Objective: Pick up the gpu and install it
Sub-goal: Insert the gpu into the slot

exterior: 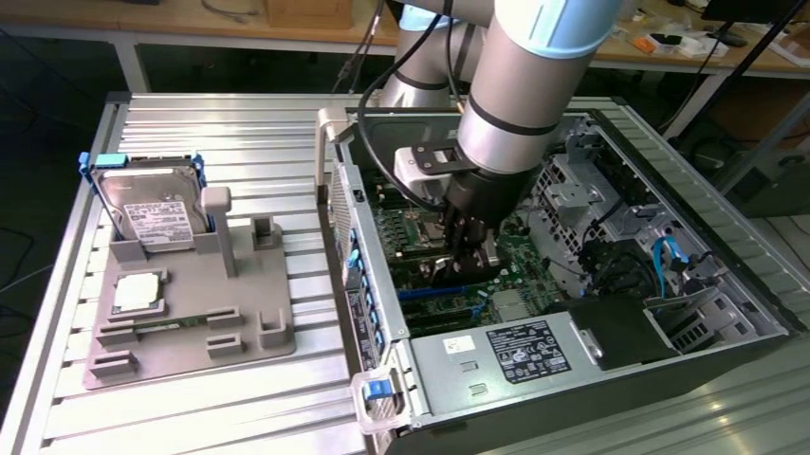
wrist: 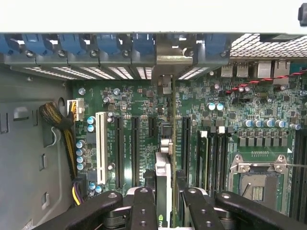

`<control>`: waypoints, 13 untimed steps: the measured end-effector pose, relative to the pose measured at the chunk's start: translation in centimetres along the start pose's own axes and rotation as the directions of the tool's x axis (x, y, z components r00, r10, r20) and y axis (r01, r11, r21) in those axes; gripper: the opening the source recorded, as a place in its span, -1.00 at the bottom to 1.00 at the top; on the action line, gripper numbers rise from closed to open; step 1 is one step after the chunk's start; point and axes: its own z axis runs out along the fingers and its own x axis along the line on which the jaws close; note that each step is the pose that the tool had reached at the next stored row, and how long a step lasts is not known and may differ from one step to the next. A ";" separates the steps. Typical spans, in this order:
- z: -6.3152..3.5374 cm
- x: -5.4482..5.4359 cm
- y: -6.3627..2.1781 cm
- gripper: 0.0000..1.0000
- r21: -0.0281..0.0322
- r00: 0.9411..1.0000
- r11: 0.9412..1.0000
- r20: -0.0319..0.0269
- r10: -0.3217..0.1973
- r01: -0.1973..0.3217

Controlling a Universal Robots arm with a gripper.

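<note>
Gpu: held edge-on and upright inside the case, seen from the wrist as a thin strip with a silvery edge running from between the fingers toward the rear wall. Gripper: reached down into the open case, its two fingers closed on the card from either side. I read that grip as chosen to keep the connector edge facing the motherboard and the flat faces clear of the neighbouring slots. Position: the card sits between two long black slots, in line with a slot of its own, and its far end meets the metal bracket opening in the row of blue clips. From here I cannot tell whether the lower edge is seated or just above the contacts. My judgement is that the work stands at insertion, with the pick-up done. Nearby on the board: a white slot well to one side and the open CPU socket to the other, both apart from the card. Outside the case, at the exterior view's left: a grey holder on the slatted table. It props the hard drive upright and carries the CPU chip flat, so each part can be gripped cleanly.
</note>
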 end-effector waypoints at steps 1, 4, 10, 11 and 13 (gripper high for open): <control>0.00 0.0 0.00 -0.47 0.000 1.000 1.000 0.000 0.000 0.000; 0.05 0.0 0.01 -0.47 0.000 1.000 1.000 0.000 0.000 0.000; 0.13 -0.3 -0.01 -0.47 0.000 1.000 1.000 0.000 0.001 -0.001; 0.15 -0.3 -0.01 -0.47 0.000 1.000 1.000 0.000 0.001 -0.001; 0.15 -0.3 0.00 -0.47 0.000 1.000 1.000 0.000 0.001 -0.001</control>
